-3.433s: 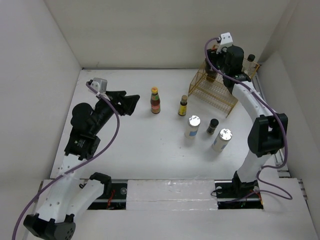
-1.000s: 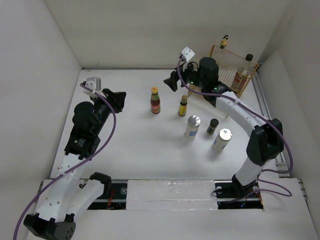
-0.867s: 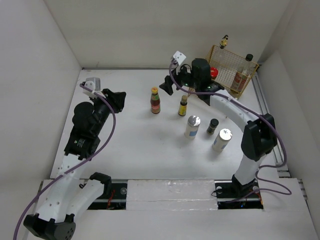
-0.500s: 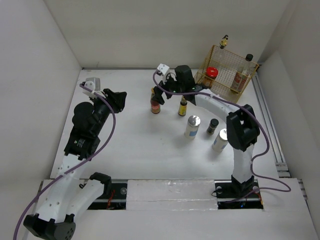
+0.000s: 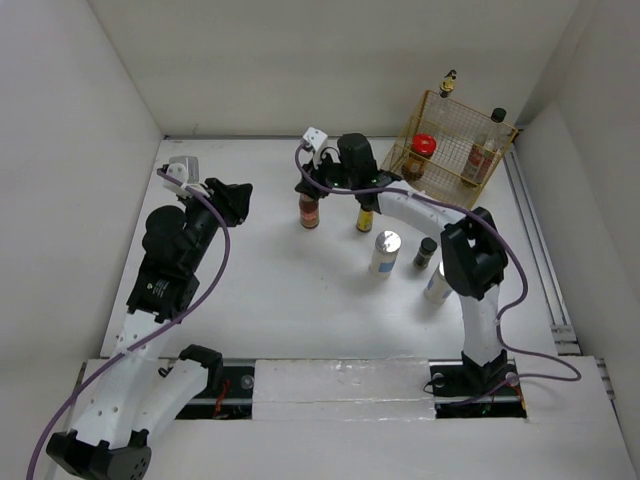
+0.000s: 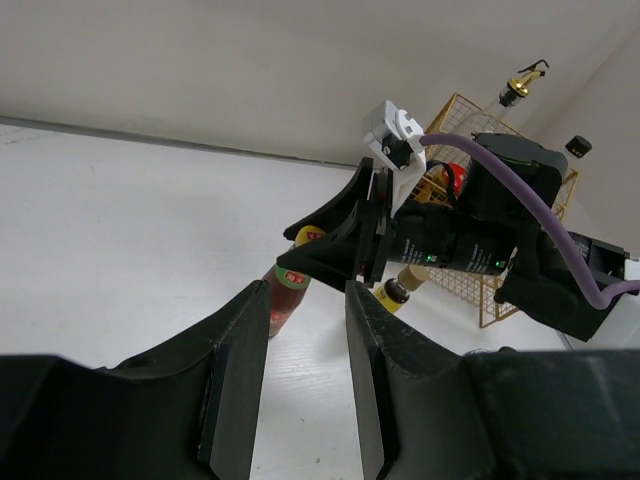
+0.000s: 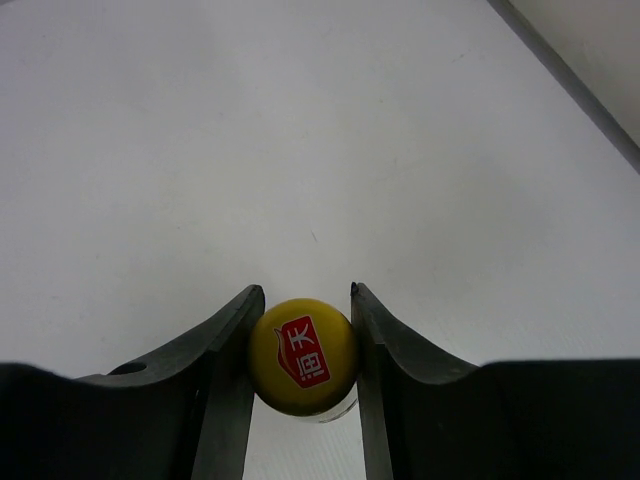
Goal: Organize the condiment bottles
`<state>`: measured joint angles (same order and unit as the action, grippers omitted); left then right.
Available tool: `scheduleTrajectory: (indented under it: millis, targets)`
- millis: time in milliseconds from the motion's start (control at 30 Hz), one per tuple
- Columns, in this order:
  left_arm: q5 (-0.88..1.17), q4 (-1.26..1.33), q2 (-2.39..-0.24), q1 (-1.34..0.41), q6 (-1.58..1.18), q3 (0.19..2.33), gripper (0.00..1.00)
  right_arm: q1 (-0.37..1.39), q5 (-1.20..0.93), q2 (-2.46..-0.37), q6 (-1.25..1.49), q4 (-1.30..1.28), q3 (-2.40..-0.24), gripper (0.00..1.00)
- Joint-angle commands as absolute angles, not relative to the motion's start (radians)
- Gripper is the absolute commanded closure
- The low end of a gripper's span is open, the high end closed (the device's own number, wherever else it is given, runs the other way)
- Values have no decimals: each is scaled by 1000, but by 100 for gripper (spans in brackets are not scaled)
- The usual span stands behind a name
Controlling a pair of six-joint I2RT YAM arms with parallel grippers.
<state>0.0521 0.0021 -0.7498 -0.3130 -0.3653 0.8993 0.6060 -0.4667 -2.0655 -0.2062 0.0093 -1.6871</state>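
bottle (image 7: 303, 357) with yellow cap is pinched at that cap by the right gripper (image 7: 304, 292), bottom centre of frame; left gripper (image 6: 306, 292) is seen slightly parted, nothing gripped.

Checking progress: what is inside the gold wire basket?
A red-capped jar and a tall clear black-capped bottle show through the gold wire basket. Whether the gold-spouted bottle at its back corner stands inside or behind cannot be told.

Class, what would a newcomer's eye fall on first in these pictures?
The right gripper clamps the yellow-capped bottle from the right, at the back middle of the table. In the back right corner sits a gold wire basket with a red-capped jar inside.
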Motion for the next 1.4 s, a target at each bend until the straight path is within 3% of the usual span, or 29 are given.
scheduleTrajectory:
  millis: [0, 300, 600, 867, 1367]
  targets:
    - [55, 35, -736, -314, -362, 943, 68, 597, -462, -2020, -147, 132, -1646, 83]
    - [55, 26, -724, -314, -362, 934, 68, 548, -434, -1746, -72, 229, -1655, 89]
    - [55, 35, -713, -314, -362, 934, 68, 273, -333, -1557, -28, 144, -1617, 89]
    - [55, 35, -722, -314, -362, 934, 68, 71, -288, -1511, -18, 89, -1609, 90]
    - [74, 35, -732, -314, -362, 934, 68, -38, -207, -1624, -40, 60, -1709, 92]
